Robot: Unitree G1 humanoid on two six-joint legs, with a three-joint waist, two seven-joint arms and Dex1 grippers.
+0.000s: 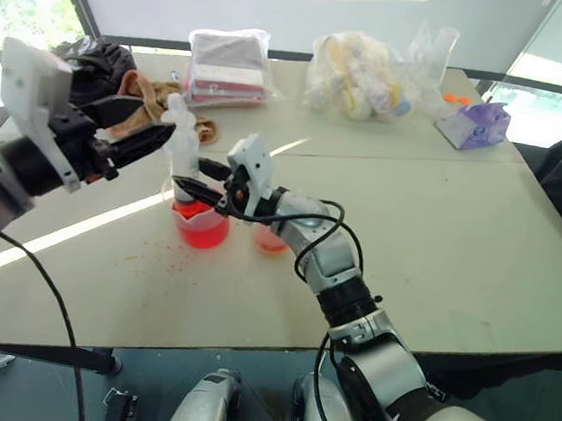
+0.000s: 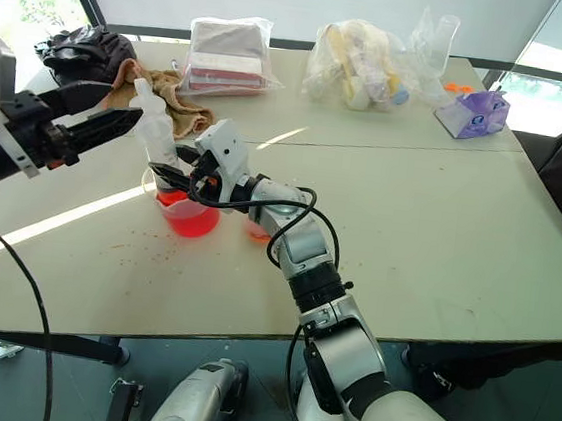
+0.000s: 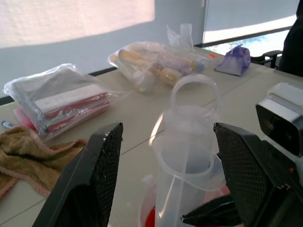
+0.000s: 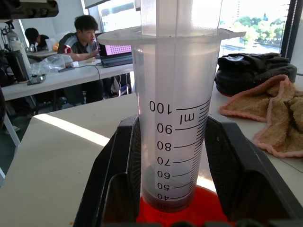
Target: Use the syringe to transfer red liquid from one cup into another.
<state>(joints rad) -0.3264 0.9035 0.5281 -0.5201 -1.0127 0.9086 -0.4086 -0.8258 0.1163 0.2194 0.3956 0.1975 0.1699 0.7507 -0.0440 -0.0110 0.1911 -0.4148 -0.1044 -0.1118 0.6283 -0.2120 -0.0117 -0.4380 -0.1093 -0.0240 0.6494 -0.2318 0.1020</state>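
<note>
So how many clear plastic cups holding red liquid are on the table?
2: the wider spouted clear plastic beaker under the syringe, and the smaller clear plastic cup beside it, partly hidden by the right arm.

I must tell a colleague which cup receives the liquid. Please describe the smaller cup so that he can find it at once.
On the table, look near the middle, where the right hand holds the syringe upright in the beaker. The smaller cup stands just beside the beaker, on the robot's right, partly behind the right arm. It is narrower, with only shallow orange-red liquid at its base.
</note>
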